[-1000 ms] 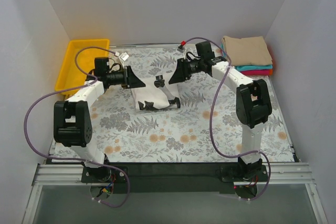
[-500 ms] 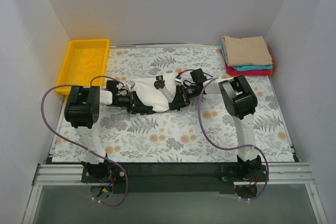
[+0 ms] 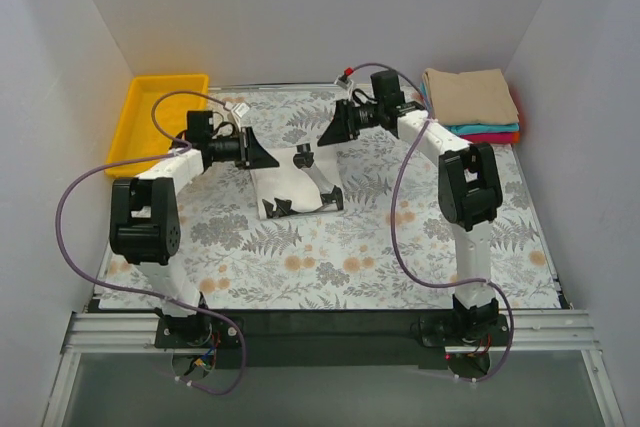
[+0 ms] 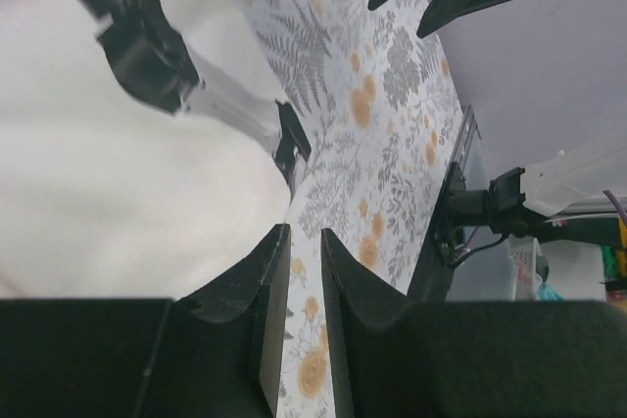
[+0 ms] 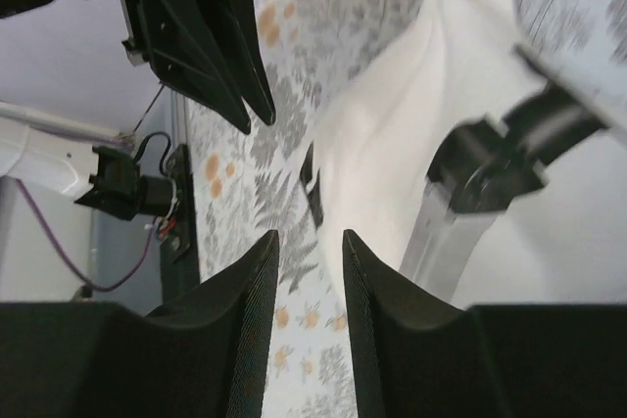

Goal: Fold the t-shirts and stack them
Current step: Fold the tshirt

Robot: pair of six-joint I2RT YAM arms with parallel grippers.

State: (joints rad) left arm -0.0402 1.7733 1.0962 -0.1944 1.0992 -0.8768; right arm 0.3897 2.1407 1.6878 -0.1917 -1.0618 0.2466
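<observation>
The white t-shirt (image 3: 292,185), with black print marks, lies folded in a rough rectangle at the table's middle. It also shows in the left wrist view (image 4: 98,193) and in the right wrist view (image 5: 392,134). My left gripper (image 3: 262,155) hovers above the shirt's left far corner, jaws a narrow gap apart and empty (image 4: 306,234). My right gripper (image 3: 328,134) hovers above and behind the shirt's right side, jaws slightly apart and empty (image 5: 311,234). A stack of folded t-shirts (image 3: 470,97), tan over teal over red, sits at the back right.
A yellow tray (image 3: 160,117) stands at the back left corner. The floral table cover (image 3: 330,257) spans the table. White walls close in the left, right and back. Each arm's purple cable loops out beside it.
Half a second ago both grippers were low at the shirt, close together. Now both have risen and pulled apart toward the back, and the shirt lies free in its folded shape.
</observation>
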